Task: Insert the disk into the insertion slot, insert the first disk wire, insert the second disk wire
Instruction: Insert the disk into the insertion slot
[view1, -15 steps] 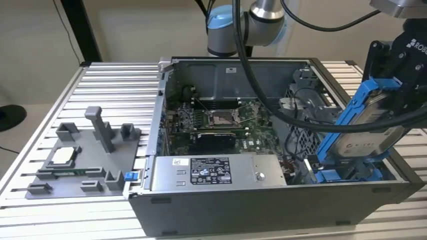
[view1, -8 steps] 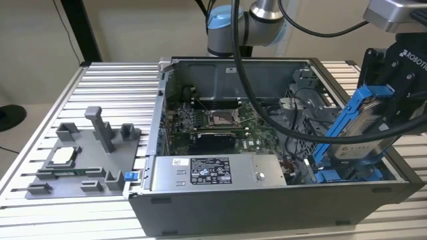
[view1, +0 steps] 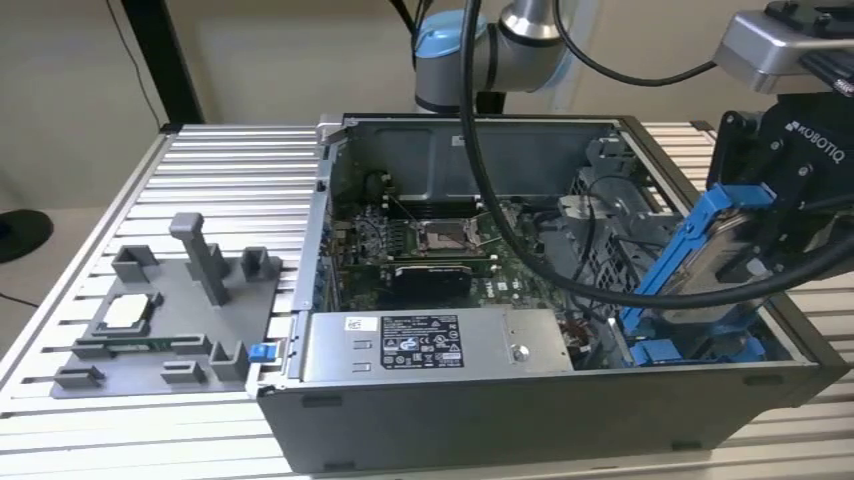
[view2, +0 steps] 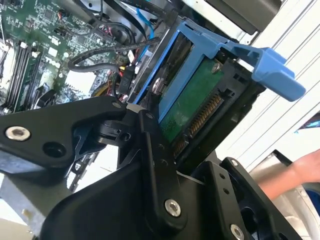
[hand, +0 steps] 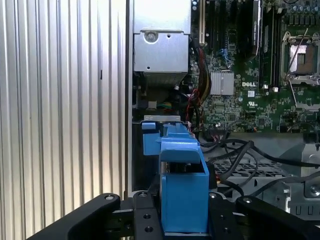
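My gripper (view1: 758, 262) is shut on the disk (view1: 714, 262), a silver drive in a bright blue carrier frame (view1: 678, 250). It holds the disk upright above the end of the open computer case at the exterior view's right. The drive's green circuit board (view2: 192, 107) and the carrier's blue tab (view2: 272, 70) show between my black fingers (view2: 155, 165). In the first wrist view the blue carrier (hand: 184, 185) stands between the two fingers (hand: 144, 220). Below the disk, blue drive-bay parts (view1: 667, 352) mark the insertion slot. Loose black cables (view2: 100, 57) lie beside it; I cannot tell which are the disk wires.
The grey power supply box with a black label (view1: 427, 345) lines the case's front wall. The motherboard (view1: 427, 250) lies on the case floor. My arm's thick black cable (view1: 497, 200) hangs across the case. A grey fixture (view1: 174, 310) stands on the slatted table. A person's hand (view2: 300, 172) is nearby.
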